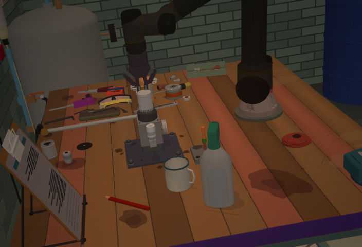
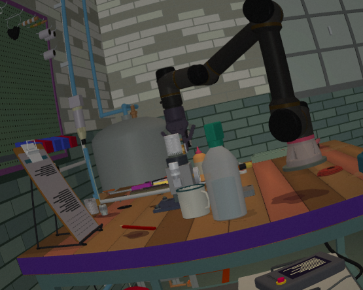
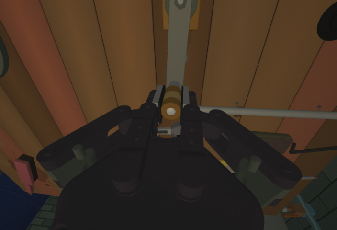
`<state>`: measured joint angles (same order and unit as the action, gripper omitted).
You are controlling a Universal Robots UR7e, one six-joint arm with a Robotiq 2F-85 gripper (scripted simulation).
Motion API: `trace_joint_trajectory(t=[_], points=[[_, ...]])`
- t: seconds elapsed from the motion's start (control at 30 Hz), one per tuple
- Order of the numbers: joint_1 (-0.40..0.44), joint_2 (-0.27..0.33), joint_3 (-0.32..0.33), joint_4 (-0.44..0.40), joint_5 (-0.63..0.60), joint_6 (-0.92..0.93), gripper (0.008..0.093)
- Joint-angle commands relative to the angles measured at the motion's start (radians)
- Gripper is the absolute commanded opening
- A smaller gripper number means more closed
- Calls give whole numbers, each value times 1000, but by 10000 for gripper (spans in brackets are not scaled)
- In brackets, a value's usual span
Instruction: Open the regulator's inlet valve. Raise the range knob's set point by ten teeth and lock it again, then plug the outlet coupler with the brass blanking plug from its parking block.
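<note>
The white ribbed range knob (image 1: 144, 100) tops the grey regulator (image 1: 151, 132), which stands on a dark base plate mid-bench. Behind the knob, my gripper (image 1: 141, 82) is closed on a brass-orange cylindrical handle (image 3: 171, 104), the end of a grey lever (image 3: 177, 43) that runs away across the planks in the wrist camera. A white outlet coupler (image 1: 150, 129) sticks out of the regulator's front. A small grey block (image 1: 197, 153) right of the base plate carries an upright orange and red plug (image 1: 203, 137), partly hidden by the bottle.
The regulator's knob (image 2: 172, 145) stands in front of my fingers, apart from them. A long grey pipe (image 1: 89, 123) runs left from the regulator. A white mug (image 1: 178, 174) and a grey bottle (image 1: 216, 171) stand in front. Tools clutter the far left planks. A clipboard (image 1: 41, 177) leans at the left edge.
</note>
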<state>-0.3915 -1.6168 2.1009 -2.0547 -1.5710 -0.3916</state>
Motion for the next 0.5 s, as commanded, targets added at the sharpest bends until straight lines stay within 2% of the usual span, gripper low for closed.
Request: trace_joint_trajectory(t=[0.0,0.47], points=[[0,1,-1,-1,0,0,80],[2,8,-8,-2,0,3,80]])
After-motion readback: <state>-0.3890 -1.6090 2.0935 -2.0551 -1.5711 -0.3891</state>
